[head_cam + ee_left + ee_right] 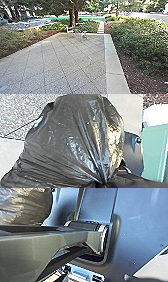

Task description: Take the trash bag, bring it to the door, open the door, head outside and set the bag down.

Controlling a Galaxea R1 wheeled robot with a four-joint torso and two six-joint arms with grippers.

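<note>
Speckled grey paving with dark joint lines (62,65) fills the outdoor terrace, bordered by a pale concrete strip (115,67). Against that ground, the black, glossy plastic trash bag (67,141) lies close beside the robot's dark body, its creases converging on a narrow neck. Such bunching suggests it is carried by the neck from the left gripper, which would keep the mouth closed and let the weight hang; I cannot tell whether that gripper is clenched, nor whether the bag's base touches the ground. Keeping the load near the body probably limits swinging. The right gripper's state I cannot tell either. Further out, dense green shrubs (145,42) edge the terrace, and a small white chair (70,31) stands near brown tree trunks (72,17), presumably placed for their shade.
</note>
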